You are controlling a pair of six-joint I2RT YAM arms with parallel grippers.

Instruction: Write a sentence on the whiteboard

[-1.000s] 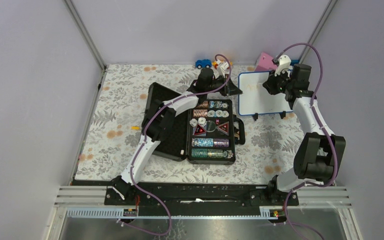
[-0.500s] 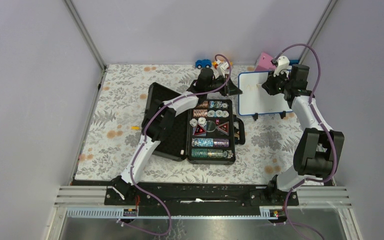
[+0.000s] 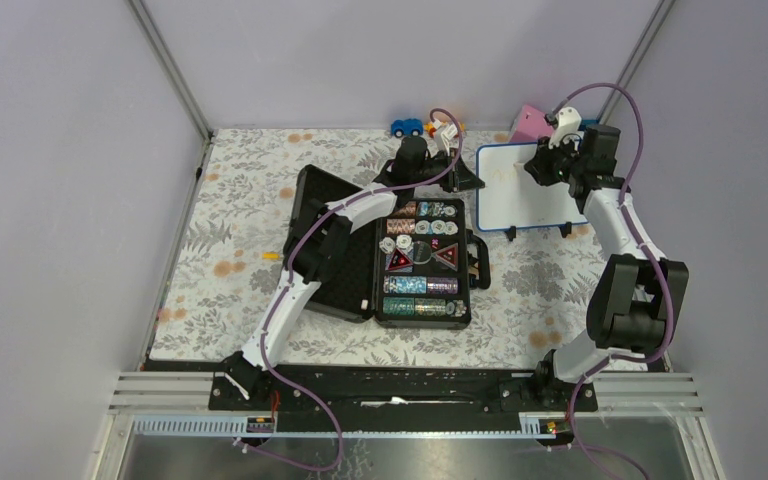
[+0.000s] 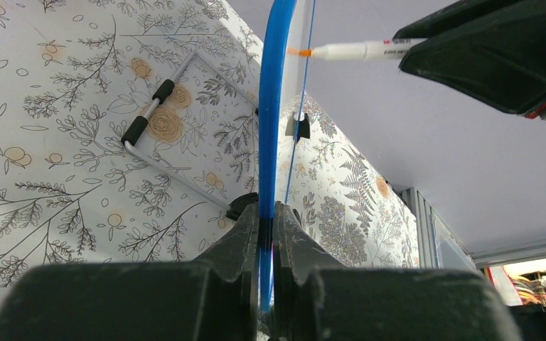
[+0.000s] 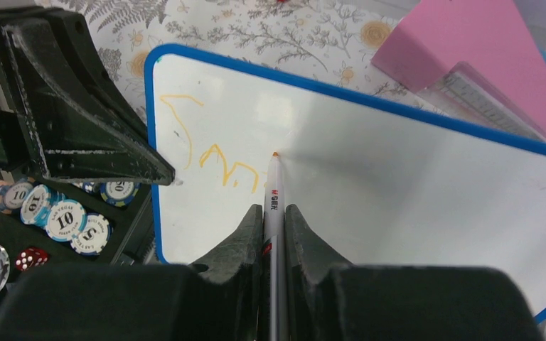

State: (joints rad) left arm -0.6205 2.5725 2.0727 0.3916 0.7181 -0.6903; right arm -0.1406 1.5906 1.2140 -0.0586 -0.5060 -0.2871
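The whiteboard [image 3: 520, 195] stood just to the right of the far end of the open chip case [image 3: 307, 195]. The left gripper [image 4: 266, 213], the one nearer the case, was clamped on the board's blue frame at the edge facing the case, steadying it. The right gripper [image 5: 275, 213] was closed on a white marker [image 5: 273, 188], which ran straight out between the jaws toward the board face. Its orange tip appeared to meet the surface just beyond the sentence [image 5: 213, 160], on the side away from the case. Only a few pale strokes were present, all crowded toward the case-side edge. The board's long axis ran away from the case, and the blank writing area lay along it, outward from the tip. The next stroke therefore called for right-gripper travel away from the case. Tip pressure could tilt the board against the left clamp.
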